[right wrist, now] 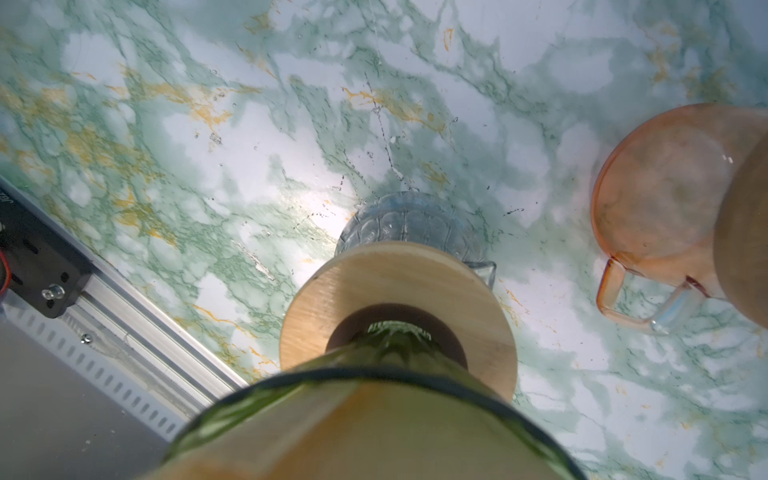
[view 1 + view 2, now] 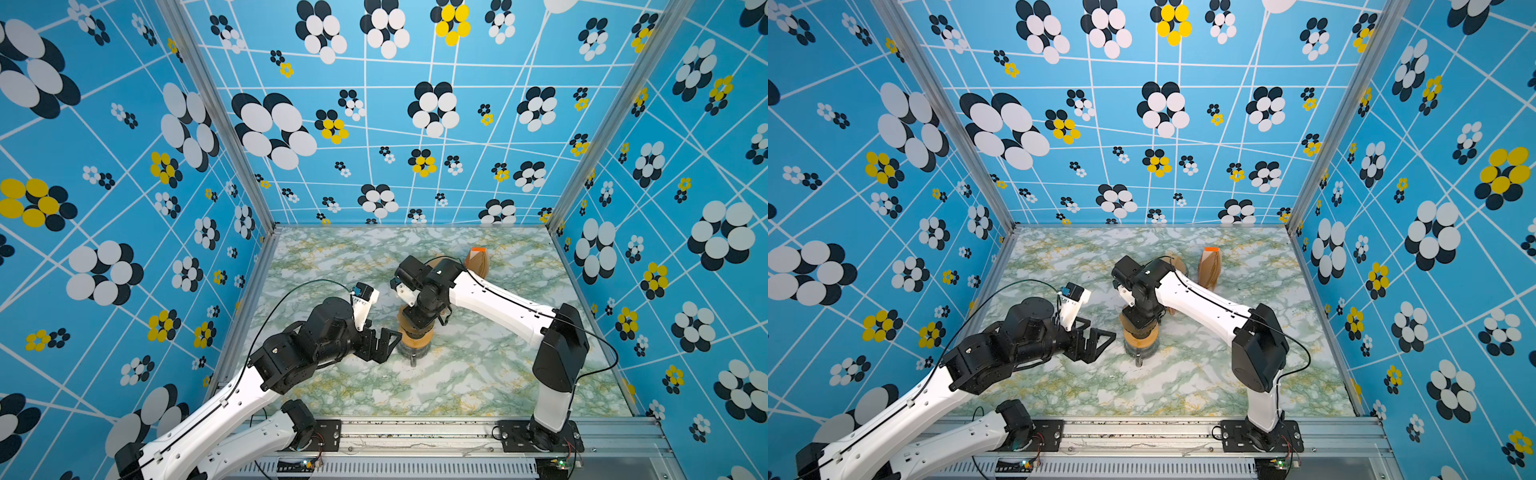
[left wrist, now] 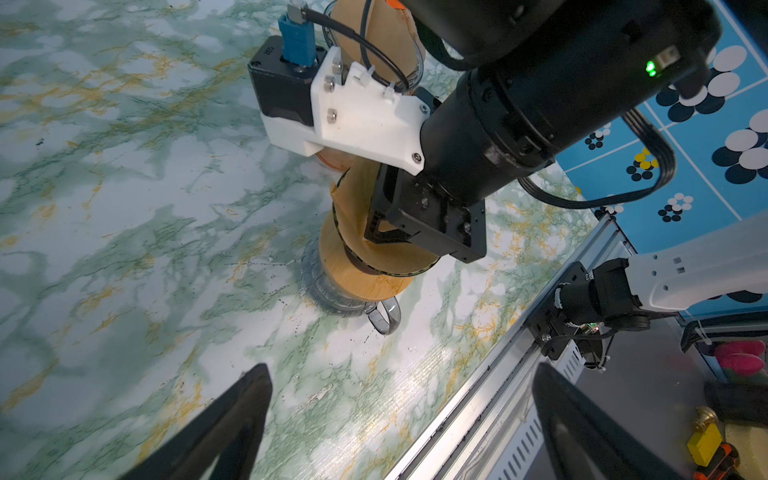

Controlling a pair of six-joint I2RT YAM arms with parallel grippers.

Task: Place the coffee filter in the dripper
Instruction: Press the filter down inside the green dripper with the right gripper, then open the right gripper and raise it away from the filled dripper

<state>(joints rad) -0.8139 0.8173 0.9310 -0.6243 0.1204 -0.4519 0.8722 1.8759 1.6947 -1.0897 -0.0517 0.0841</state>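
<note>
Right arm (image 2: 498, 303) reaches in from the right base, elbow up, forearm running toward table centre, wrist bent straight down. Right gripper (image 2: 417, 332) points down into the dripper (image 2: 415, 345). Its fingers are hidden by the filter and the gripper body, so can't tell if clamped or loose. Left arm (image 2: 232, 399) comes in low from the left, forearm near level. Left gripper (image 2: 395, 347) is spread wide, holding nothing, near the dripper on its left and apart from it.

Table (image 2: 478, 374): green-white marble print with yellow veins and small dark specks. Aluminium rail (image 2: 415, 432) along the near edge carries both arm bases. Walls (image 2: 374, 124) on three sides: blue with white lines and black, white and yellow flower dots.

Dripper: green glass cone with wood collar, upright on a clear mug (image 3: 332, 291), mid-table. Brown paper filter (image 3: 353, 199) sits in the cone, one edge standing above the rim, right against the right gripper. In the right wrist view the filter fills the near frame inside the glass rim. Orange mug (image 1: 656, 199) stands apart, farther back. Brown paper is beside or in it, unclear which.
</note>
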